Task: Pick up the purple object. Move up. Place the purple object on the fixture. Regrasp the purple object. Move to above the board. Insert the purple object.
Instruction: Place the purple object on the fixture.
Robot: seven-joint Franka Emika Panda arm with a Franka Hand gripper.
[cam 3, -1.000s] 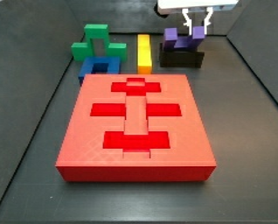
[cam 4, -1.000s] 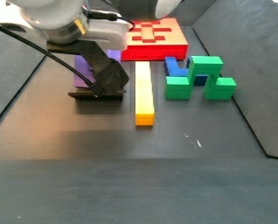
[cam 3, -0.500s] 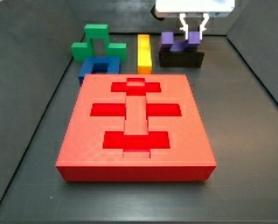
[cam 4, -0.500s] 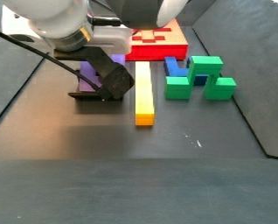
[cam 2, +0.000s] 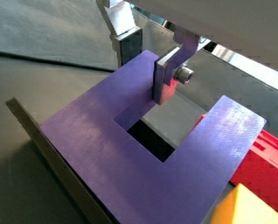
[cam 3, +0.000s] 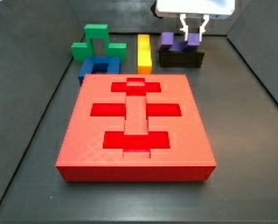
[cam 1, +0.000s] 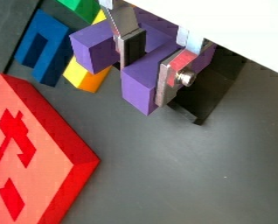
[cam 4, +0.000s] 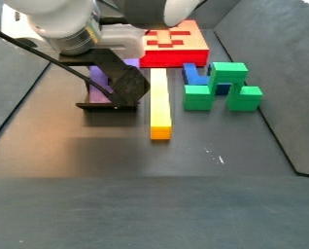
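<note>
In a wrist view the gripper (cam 1: 155, 63) sat straddling one prong of the purple object (cam 1: 142, 83), a silver finger (cam 1: 173, 77) flat against the prong's outer face and the other finger down in the slot between the two prongs. The object leaned against the fixture (cam 1: 207, 92), whose black wall showed just behind it. The board (cam 1: 31, 149) lay apart to one side, with a blue block (cam 1: 38, 48) and a yellow bar (cam 1: 87, 75) beyond.

In the other wrist view the purple object (cam 2: 129, 149) filled the frame, its U laid open toward the camera, and the gripper (cam 2: 153, 61) reached onto one prong with a finger (cam 2: 172, 72) against its side. Contact looked close, and the jaws were clamped; I judged this to be the regrasp.

In a side view the gripper (cam 3: 191, 35) hung at a tilt over the purple object (cam 3: 173, 40), which stood prongs-up on the fixture (cam 3: 183, 58) at the far end of the floor, beyond the board (cam 3: 135, 131). The yellow bar (cam 3: 145, 52) and a green block (cam 3: 94, 40) lay beside it.

In the remaining side view the arm hid most of the gripper (cam 4: 119, 80); the purple object (cam 4: 107, 86) showed only as a sliver on the fixture (cam 4: 108, 103). The coming move would turn on the object held between the fingers, prongs upward.
</note>
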